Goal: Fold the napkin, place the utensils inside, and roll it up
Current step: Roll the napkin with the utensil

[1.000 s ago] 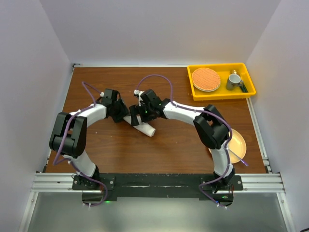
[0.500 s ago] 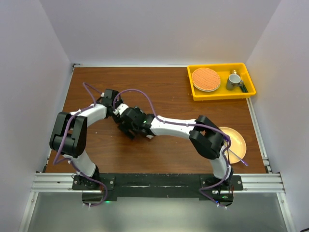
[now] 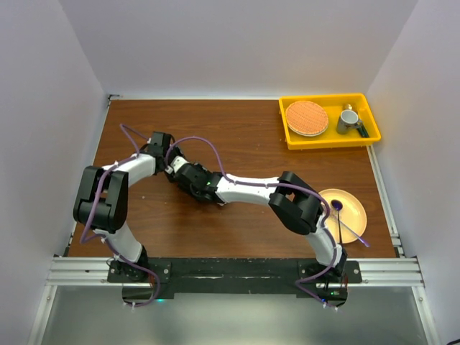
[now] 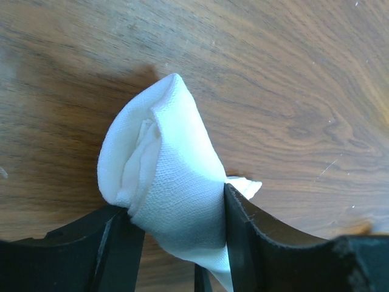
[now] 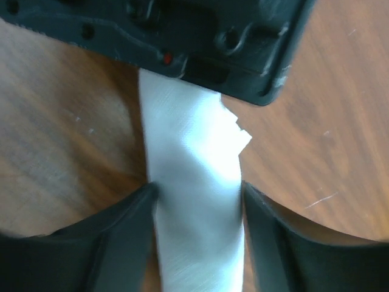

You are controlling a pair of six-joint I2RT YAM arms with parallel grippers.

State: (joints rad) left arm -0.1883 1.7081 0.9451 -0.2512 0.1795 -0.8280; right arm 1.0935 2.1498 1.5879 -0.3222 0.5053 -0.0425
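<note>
Napkin (image 4: 176, 182), rolled, lies left of centre on the tabletop (image 3: 251, 144), one end pinched in the left gripper (image 4: 179, 207), right gripper (image 5: 197, 194) snug on both its sides: soft, light cloth that likely springs open, so grip across the roll's body.

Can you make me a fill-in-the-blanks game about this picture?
The napkin is ____ up into a tube.
Counting the left pincer and the right pincer, the number of pincers with the napkin between their fingers is ____.
The tray is coloured ____.
The plate holds a utensil with a ____ end.
Missing words: rolled; two; yellow; purple.
</note>
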